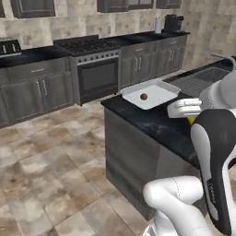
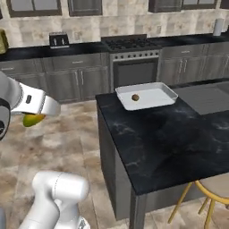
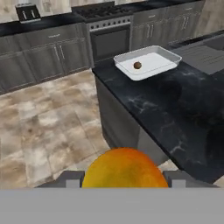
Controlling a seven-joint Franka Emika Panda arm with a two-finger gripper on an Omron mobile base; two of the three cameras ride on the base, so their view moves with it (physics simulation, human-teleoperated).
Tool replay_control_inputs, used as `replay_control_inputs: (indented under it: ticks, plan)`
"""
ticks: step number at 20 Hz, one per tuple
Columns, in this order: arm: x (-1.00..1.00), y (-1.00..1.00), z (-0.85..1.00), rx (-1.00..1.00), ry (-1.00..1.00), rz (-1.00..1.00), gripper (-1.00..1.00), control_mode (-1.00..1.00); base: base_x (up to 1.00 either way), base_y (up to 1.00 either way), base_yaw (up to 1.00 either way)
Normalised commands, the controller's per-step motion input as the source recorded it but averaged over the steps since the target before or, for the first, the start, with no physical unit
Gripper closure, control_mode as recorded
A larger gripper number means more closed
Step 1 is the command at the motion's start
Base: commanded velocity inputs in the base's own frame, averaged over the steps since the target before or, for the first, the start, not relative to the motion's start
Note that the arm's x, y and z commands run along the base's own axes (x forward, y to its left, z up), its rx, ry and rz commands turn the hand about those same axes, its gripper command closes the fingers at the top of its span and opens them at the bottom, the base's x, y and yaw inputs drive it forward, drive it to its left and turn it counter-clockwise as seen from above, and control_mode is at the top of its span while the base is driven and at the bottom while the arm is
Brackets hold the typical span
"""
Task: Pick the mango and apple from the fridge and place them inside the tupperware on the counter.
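The gripper is clamped on the mango, its two dark finger tips pressed against either side of the smooth, rounded yellow-orange fruit, which bulges up between them at the bottom of the hand view. In the right base view the mango shows a green patch and hangs under the white hand over the tiled floor, off the near left end of the counter; in the left base view a sliver of its yellow peeks out beneath the hand, in front of the counter's edge. The counter is a long glossy black slab veined with pale marbling, set on a dark base. At its far end sits the tupperware, a shallow white-grey rectangular tray with rounded corners and a raised rim, well apart from the held fruit. Inside the tray lies the apple, a small dark red-brown ball resting on the flat bottom, clear of the rim. Just beside the tray, a ribbed dark grey sink basin is sunk into the top. Across the mottled beige floor tiles stand dark grey cabinets and a stove with a black oven door.
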Motion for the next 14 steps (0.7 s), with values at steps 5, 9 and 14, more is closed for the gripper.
replay_control_inputs:
  ticks: [5, 9, 14]
  plan:
    - [0.00, 0.00, 0.00, 0.00, 0.00, 0.00, 1.00, 1.00, 0.89, 0.91, -0.76]
    - [0.00, 0.00, 0.00, 0.00, 0.00, 0.00, 1.00, 1.00, 0.81, 1.00, -0.65]
    - [0.00, 0.00, 0.00, 0.00, 0.00, 0.00, 1.00, 1.00, 0.60, 1.00, -0.52]
